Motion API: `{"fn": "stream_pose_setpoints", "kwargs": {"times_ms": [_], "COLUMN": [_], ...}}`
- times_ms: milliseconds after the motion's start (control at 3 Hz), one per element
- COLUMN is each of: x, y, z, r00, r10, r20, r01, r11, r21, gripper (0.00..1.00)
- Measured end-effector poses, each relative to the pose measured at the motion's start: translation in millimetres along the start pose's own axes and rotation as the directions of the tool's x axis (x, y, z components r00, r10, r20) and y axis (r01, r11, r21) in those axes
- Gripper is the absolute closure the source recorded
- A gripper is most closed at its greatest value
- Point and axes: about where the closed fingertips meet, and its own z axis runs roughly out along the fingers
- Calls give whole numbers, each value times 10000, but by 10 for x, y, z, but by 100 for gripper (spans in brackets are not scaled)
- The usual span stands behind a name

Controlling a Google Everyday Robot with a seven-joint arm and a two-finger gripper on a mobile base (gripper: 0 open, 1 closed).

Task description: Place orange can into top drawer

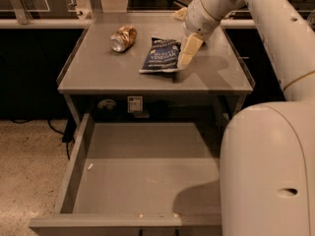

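Grey tabletop (93, 75) first: the gripper (188, 53) hovers at the chip bag (160, 56)'s right edge, spread or pinched I can't tell. Further left, the orange can (123, 38) lies ungrabbed on its side. Below, the top drawer (147, 156) is pulled out, presumably ready for it.

We see our arm (275, 28) as a thick, smooth white tube with a few small dark round recesses, perhaps screw holes, and a thin seam ring lower down. Our wrist is a rounded white housing with a faint band. Our gripper (183, 63), cream and wedge-shaped, hangs over the table (98, 73) just beside the chip bag (160, 55). Our body shell (266, 171) is broad, white and rounded, with one dark oval slot.
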Motion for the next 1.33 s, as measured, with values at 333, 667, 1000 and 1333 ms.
{"fn": "stream_pose_setpoints", "kwargs": {"times_ms": [333, 667, 1000, 1333], "x": [-64, -161, -395, -495], "y": [-122, -264, -470, -487], "z": [358, 533, 393, 455], "r00": [9907, 9704, 9396, 9225], "r10": [-986, -1881, -3028, -3381], "r20": [942, 1514, 1597, 1860], "r01": [1013, 1905, 2920, 3243], "r11": [9946, 9817, 9524, 9405], "r21": [-239, -15, 876, 1015], "gripper": [0, 0, 0, 0]}}
